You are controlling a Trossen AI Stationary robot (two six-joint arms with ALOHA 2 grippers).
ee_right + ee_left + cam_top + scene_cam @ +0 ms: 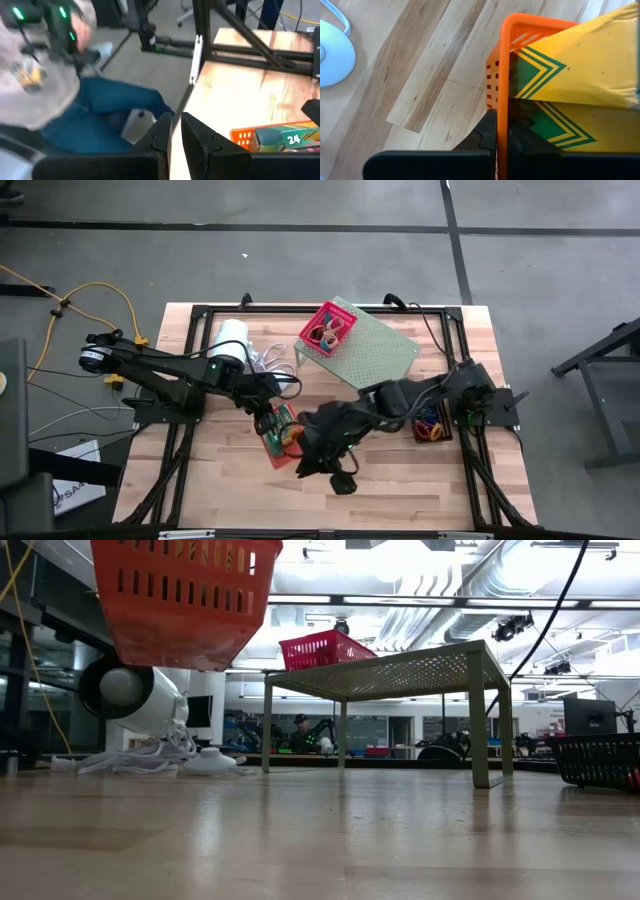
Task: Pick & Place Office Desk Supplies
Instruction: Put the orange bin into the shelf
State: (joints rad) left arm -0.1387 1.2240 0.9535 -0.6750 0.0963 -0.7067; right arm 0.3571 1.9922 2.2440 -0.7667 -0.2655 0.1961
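Left claw (501, 145) pinches the red basket's (504, 75) rim, lifted above the bench (400, 490) middle; right claw (176, 131) narrow, empty.

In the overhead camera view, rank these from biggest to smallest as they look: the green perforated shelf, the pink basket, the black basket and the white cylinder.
1. Green perforated shelf, though the pink basket covers part of it.
2. Pink basket.
3. White cylinder, near the pink basket in size; hard to separate.
4. Black basket, partly hidden under the right arm, so unsure.
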